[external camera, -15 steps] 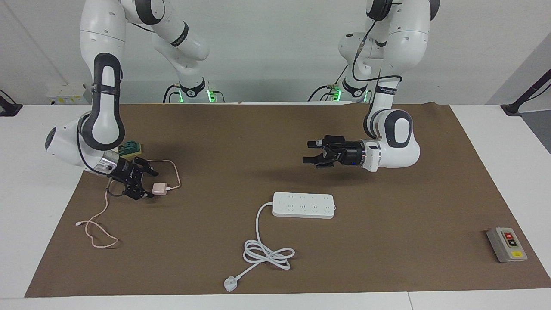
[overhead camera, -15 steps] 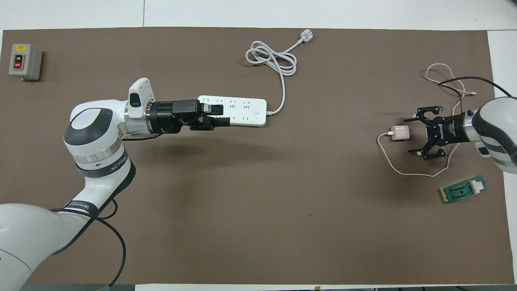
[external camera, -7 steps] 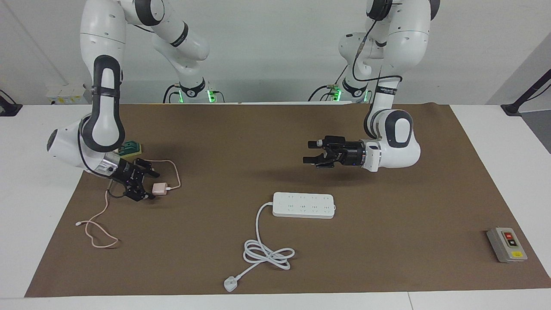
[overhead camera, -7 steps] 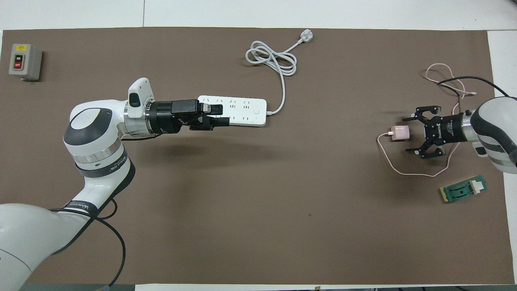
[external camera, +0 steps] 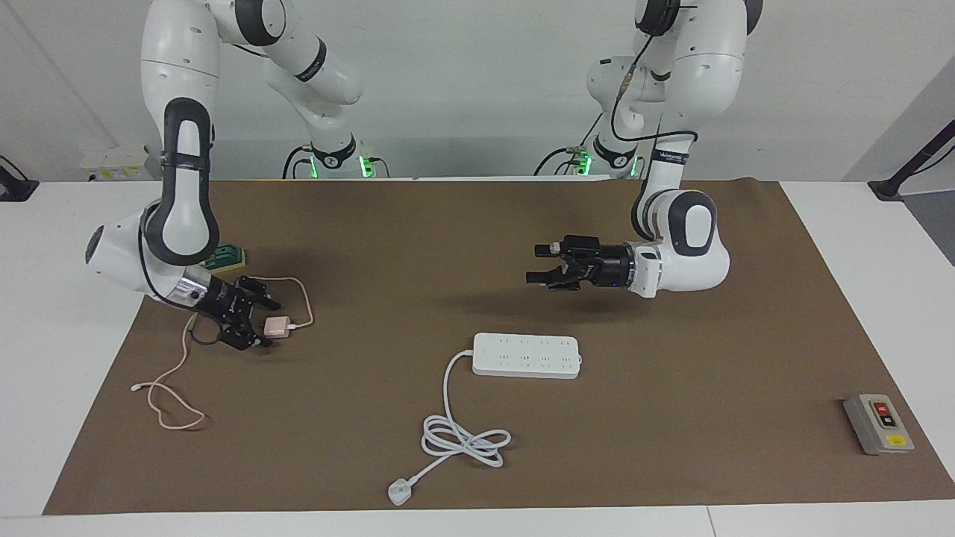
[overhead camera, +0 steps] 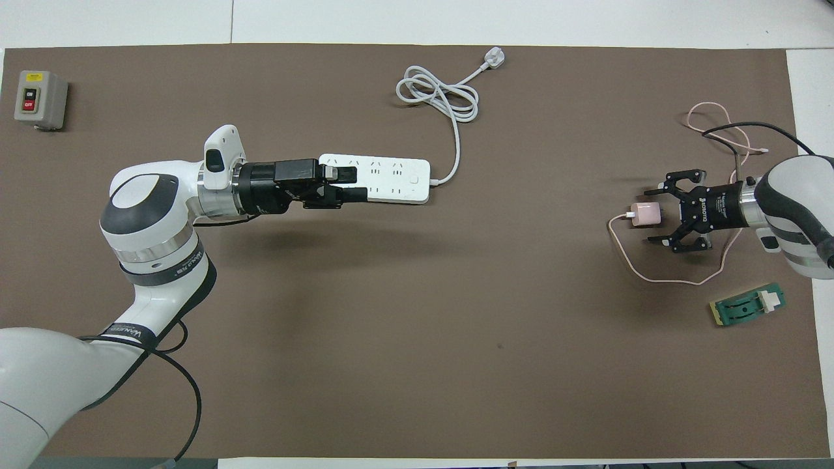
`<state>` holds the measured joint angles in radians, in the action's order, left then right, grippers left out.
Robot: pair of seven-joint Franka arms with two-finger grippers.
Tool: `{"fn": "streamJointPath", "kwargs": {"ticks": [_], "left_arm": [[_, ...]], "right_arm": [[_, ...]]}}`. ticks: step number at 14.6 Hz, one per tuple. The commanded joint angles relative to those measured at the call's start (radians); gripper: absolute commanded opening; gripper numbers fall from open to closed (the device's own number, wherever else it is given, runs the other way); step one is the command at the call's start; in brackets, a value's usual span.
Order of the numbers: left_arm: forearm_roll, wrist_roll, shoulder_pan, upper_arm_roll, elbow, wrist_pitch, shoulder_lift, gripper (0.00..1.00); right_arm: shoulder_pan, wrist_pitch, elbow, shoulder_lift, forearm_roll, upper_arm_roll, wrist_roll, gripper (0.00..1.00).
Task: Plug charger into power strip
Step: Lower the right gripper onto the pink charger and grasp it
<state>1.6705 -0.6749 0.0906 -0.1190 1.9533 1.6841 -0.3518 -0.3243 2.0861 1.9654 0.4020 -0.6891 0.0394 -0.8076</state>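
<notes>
Facing view: right gripper edged forward slightly toward charger near the worktop's right-arm edge, jaws spread, grasp not made. Left gripper waiting, raised, jaws parted.

Overhead view: strip mid-worktop, unplugged. Cable, block, box clear of path.

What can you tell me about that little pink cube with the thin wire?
The charger is a small pale-pink cube, plastic by its look, lying on the brown mat toward the right arm's end of the table. Its thin pink cable loops away across the mat. The right gripper sits open around it, fingers either side, not yet closed.
</notes>
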Motion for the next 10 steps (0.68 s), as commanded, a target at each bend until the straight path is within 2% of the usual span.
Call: {"fn": "streamJointPath", "kwargs": {"ticks": [1, 6, 10], "left_arm": [[0.011, -0.020, 0.002, 0.010, 0.023, 0.061, 0.021, 1.00], [0.018, -0.017, 0.000, 0.006, 0.018, 0.074, 0.017, 1.00], [0.026, 0.055, 0.001, 0.002, 0.021, 0.069, 0.019, 1.00]], "right_arm": [[-0.001, 0.028, 0.009, 0.001, -0.038, 0.002, 0.050, 0.83], [-0.001, 0.028, 0.010, 0.001, -0.038, 0.002, 0.051, 0.72], [0.008, 0.034, 0.015, 0.000, -0.039, 0.002, 0.050, 0.46]]}}
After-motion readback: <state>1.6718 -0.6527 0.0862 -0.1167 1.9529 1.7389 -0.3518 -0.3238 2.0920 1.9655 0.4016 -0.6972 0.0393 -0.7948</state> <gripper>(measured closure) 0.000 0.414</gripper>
